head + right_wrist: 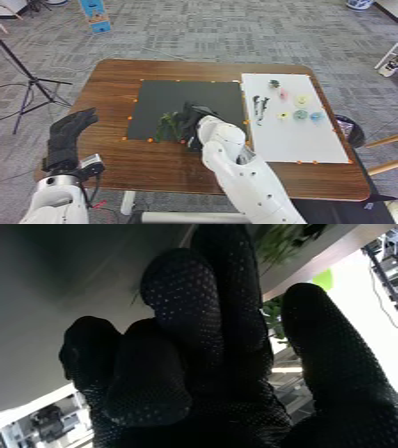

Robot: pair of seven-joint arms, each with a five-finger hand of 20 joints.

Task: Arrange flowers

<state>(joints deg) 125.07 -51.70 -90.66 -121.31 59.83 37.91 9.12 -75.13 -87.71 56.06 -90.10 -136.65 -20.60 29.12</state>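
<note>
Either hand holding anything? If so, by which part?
Left robot hand: nothing. Right robot hand: can't tell. It's right at the green stems on the black mat, but no grip is visible.

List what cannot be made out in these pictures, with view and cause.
- Head view: whether the right hand grips the green stems; the glove hides where they meet.
- Head view: what the small coloured pieces on the white sheet are; too small.
- Right wrist view: the rest of the foliage; cut off by the top edge.
</note>
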